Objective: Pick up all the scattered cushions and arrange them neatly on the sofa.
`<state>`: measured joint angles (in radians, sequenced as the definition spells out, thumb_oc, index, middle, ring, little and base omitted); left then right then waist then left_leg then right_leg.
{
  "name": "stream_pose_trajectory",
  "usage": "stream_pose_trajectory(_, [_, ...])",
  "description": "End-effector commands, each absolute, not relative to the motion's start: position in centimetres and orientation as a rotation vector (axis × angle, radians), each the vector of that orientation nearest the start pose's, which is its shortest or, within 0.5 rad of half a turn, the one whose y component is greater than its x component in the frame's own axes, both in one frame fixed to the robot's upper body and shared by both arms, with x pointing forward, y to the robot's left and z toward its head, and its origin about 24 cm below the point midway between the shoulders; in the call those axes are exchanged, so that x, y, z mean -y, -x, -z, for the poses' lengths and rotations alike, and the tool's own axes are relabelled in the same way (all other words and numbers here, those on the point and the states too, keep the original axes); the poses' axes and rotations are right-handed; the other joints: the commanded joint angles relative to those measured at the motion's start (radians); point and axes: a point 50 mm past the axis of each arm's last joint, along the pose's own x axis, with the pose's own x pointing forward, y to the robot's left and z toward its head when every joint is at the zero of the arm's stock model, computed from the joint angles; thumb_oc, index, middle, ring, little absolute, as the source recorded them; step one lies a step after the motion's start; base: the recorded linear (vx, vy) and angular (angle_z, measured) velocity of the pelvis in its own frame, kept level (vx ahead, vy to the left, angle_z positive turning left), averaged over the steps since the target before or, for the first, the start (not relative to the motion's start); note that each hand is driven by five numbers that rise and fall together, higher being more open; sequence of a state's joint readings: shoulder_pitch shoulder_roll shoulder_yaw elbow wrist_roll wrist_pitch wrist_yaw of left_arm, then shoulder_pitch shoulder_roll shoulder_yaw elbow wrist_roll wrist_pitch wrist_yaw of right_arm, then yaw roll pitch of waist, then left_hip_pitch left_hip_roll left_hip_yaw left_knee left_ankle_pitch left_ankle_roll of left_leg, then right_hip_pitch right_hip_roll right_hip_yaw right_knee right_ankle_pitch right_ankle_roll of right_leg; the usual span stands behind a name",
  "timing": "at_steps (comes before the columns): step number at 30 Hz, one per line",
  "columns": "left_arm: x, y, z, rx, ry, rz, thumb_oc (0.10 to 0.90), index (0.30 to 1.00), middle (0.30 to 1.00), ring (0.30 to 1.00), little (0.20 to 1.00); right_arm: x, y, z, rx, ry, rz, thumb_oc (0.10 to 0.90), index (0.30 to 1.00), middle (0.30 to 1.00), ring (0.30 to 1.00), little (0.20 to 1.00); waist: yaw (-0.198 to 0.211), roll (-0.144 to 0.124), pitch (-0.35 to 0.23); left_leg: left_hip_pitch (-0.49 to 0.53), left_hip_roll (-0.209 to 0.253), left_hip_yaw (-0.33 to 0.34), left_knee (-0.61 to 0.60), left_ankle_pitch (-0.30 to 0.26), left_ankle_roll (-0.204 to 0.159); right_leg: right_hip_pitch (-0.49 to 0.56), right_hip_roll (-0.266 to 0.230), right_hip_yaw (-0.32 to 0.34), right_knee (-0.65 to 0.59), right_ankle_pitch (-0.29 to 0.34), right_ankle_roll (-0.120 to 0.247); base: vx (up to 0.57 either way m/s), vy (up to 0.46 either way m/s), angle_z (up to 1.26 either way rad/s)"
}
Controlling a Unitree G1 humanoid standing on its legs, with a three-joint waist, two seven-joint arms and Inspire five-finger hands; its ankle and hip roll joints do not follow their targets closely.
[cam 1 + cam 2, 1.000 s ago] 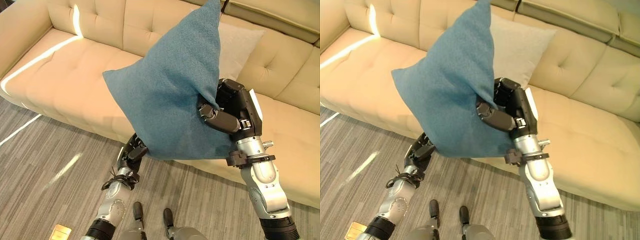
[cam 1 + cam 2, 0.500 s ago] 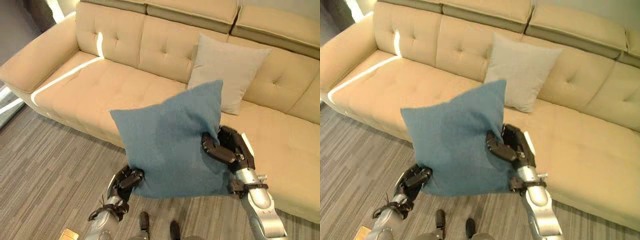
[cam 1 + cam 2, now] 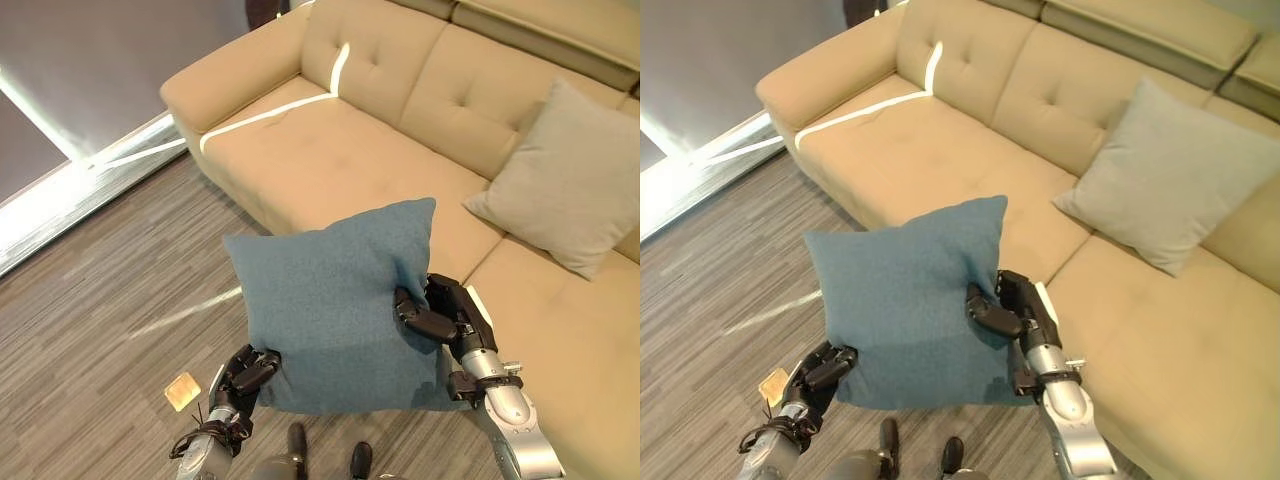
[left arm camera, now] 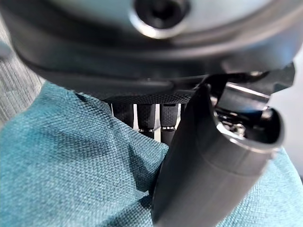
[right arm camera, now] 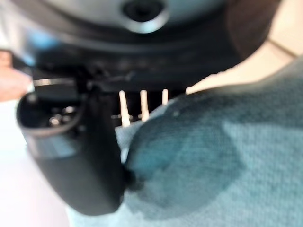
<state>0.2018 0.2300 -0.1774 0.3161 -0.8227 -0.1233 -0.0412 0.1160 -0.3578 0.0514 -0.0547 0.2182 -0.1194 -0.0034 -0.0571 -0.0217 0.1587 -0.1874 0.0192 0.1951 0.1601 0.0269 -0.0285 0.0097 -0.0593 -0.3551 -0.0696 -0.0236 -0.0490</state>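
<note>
Lower now than a second ago, the blue cushion (image 3: pixel 335 305) no longer hides the grey cushion (image 3: pixel 565 185) behind it; the whole view has also swung, so the sofa's arm and more floor now show. The blue cushion hangs upright in the air, held by both hands, out in front of the sofa (image 3: pixel 330 150) and over the floor (image 3: pixel 110 290).

At about 7 o'clock on the blue cushion, the left hand (image 3: pixel 247 371) has its fingers curled on the bottom corner. At about 3 o'clock, the right hand (image 3: pixel 440 318) has its fingers curled over the edge, and the cloth is dented there.

Seen from the left wrist, the thumb (image 4: pixel 208 161) presses down on the blue cloth and the fingers (image 4: pixel 144 118) sit on the other side of a fold. Seen from the right wrist, the thumb (image 5: pixel 80 156) squeezes a bunch of blue cloth against the fingers, with the tan sofa behind.

At about 2 o'clock from the blue cushion, the grey cushion leans on the sofa back, well apart from it.

At about 8 o'clock, a small tan square (image 3: pixel 183 391) lies flat on the floor, near the left hand. A bright stripe of light (image 3: pixel 270 112) runs over the sofa seat.
</note>
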Motion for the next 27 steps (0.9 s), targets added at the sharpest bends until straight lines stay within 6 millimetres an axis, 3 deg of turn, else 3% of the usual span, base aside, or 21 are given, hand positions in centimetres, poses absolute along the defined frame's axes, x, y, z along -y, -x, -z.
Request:
stream_pose_trajectory(1, [-16.3, -22.2, -0.4, -0.053, 0.607, 0.14, 0.4, 0.3, 0.3, 0.3, 0.3, 18.2, -24.3, -10.3, 0.37, 0.104, -0.148, 0.4, 0.3, 0.3, 0.3, 0.3, -0.013, -0.046, -0.087, 0.016, -0.007, 0.028, 0.027, -0.114, -0.004, -0.086, -0.021, 0.075, 0.013, 0.018, 0.115, 0.01, 0.042, 0.53])
stream_pose_trajectory(6, [-16.3, -21.9, -0.4, -0.064, 0.569, 0.158, 0.4, 0.3, 0.3, 0.3, 0.3, 17.8, -24.5, -9.8, 0.35, 0.105, -0.157, 0.4, 0.3, 0.3, 0.3, 0.3, -0.003, -0.048, -0.09, 0.051, -0.027, -0.008, -0.06, -0.1, 0.002, -0.085, -0.016, 0.077, 0.035, 0.017, 0.127, 0.03, 0.116, 0.48])
stream_pose_trajectory(10, [-16.4, -22.1, -0.8, -0.055, 0.526, 0.176, 0.4, 0.3, 0.3, 0.3, 0.3, 17.6, -24.6, -9.7, 0.345, 0.108, -0.157, 0.4, 0.3, 0.3, 0.3, 0.3, 0.0, -0.053, -0.093, 0.074, -0.039, -0.049, -0.114, -0.083, 0.02, -0.106, -0.015, 0.122, 0.107, -0.003, 0.133, 0.02, 0.081, 0.2])
stream_pose_trajectory(12, [-16.4, -22.4, -1.2, -0.036, 0.502, 0.181, 0.4, 0.3, 0.3, 0.3, 0.3, 17.6, -24.6, -9.7, 0.348, 0.106, -0.146, 0.4, 0.3, 0.3, 0.3, 0.3, -0.015, -0.052, -0.084, 0.082, -0.047, -0.073, -0.125, -0.081, 0.029, -0.134, 0.014, 0.222, 0.156, -0.017, 0.141, 0.03, 0.094, 0.5])
stream_pose_trajectory(13, [-16.3, -22.7, -1.6, -0.018, 0.495, 0.188, 0.4, 0.3, 0.3, 0.3, 0.3, 18.0, -24.4, -9.6, 0.349, 0.109, -0.124, 0.4, 0.3, 0.3, 0.3, 0.3, -0.043, -0.051, -0.085, 0.085, -0.064, -0.117, -0.136, -0.072, 0.037, -0.158, 0.08, 0.393, 0.186, -0.032, 0.142, 0.06, 0.098, 0.52])
stream_pose_trajectory(16, [-16.0, -23.1, -1.8, -0.009, 0.45, 0.209, 0.4, 0.3, 0.3, 0.3, 0.3, 18.1, -24.3, -9.5, 0.346, 0.094, -0.121, 0.4, 0.3, 0.3, 0.3, 0.3, -0.059, -0.049, -0.088, 0.08, -0.087, -0.169, -0.143, -0.062, 0.031, -0.167, 0.116, 0.497, 0.201, -0.02, 0.131, 0.06, 0.012, 1.07])
stream_pose_trajectory(21, [-16.0, -22.8, -1.8, -0.012, 0.46, 0.223, 0.4, 0.3, 0.3, 0.3, 0.3, 18.5, -23.9, -9.4, 0.341, 0.095, -0.116, 0.4, 0.3, 0.3, 0.3, 0.3, -0.07, -0.064, -0.079, 0.062, -0.102, -0.19, -0.046, -0.102, 0.015, -0.136, 0.096, 0.469, 0.162, -0.019, 0.11, 0.06, -0.067, 0.63])
stream_pose_trajectory(23, [-15.9, -22.5, -1.6, -0.022, 0.475, 0.223, 0.4, 0.3, 0.3, 0.3, 0.3, 19.0, -23.7, -9.5, 0.342, 0.103, -0.107, 0.4, 0.3, 0.3, 0.3, 0.3, -0.071, -0.082, -0.052, -0.032, -0.094, -0.16, 0.121, -0.112, -0.02, -0.106, 0.069, 0.44, 0.136, -0.015, 0.102, -0.01, -0.082, 0.59])
stream_pose_trajectory(27, [-16.1, -22.3, -1.3, -0.037, 0.483, 0.214, 0.4, 0.3, 0.3, 0.3, 0.3, 19.3, -23.6, -9.5, 0.337, 0.102, -0.099, 0.4, 0.3, 0.3, 0.3, 0.3, -0.07, -0.086, -0.054, -0.077, -0.054, -0.109, 0.157, -0.126, -0.016, -0.08, 0.051, 0.406, 0.112, -0.021, 0.102, 0.07, -0.036, 0.69])
